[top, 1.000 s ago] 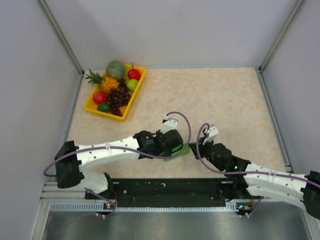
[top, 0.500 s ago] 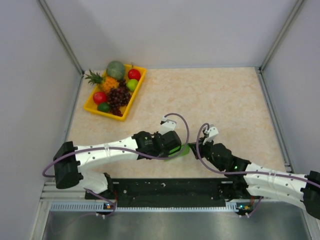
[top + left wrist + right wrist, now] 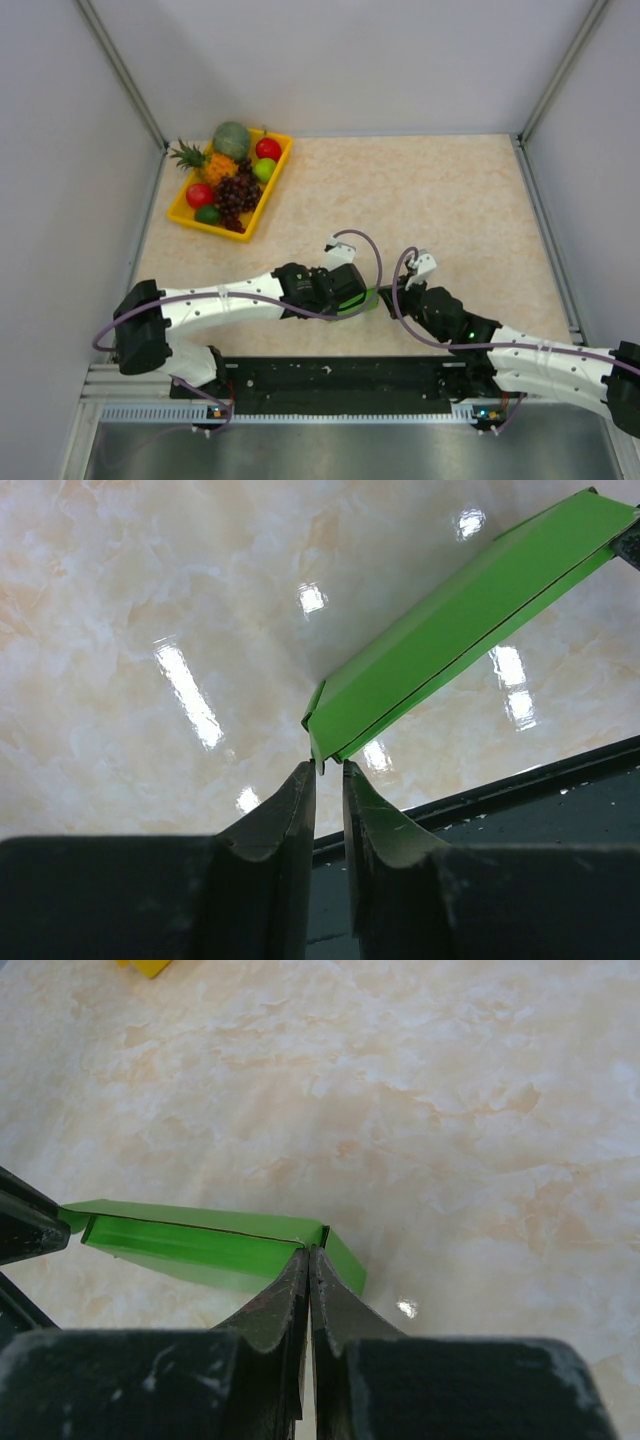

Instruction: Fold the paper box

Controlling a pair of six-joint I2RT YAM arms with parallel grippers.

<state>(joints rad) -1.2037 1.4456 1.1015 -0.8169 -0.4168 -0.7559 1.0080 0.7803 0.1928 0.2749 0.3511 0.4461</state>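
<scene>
The paper box (image 3: 369,297) is a bright green folded card strip held just above the table's near edge, between my two wrists. In the left wrist view the paper box (image 3: 470,610) slants up to the right. Its lower corner reaches between the tips of my left gripper (image 3: 330,767), whose jaws stand a narrow gap apart. In the right wrist view my right gripper (image 3: 309,1252) is shut on the folded corner of the paper box (image 3: 200,1240). From above, my left gripper (image 3: 360,291) and right gripper (image 3: 388,296) nearly meet at the card.
A yellow tray (image 3: 182,208) of fruit stands at the table's far left; one corner of the tray (image 3: 150,966) shows in the right wrist view. The black base rail (image 3: 330,372) runs along the near edge, right under the grippers, and shows as the rail (image 3: 520,800).
My left gripper's jaws have narrowed around the box's corner, and the left wrist has shifted slightly. The right arm has not moved.
</scene>
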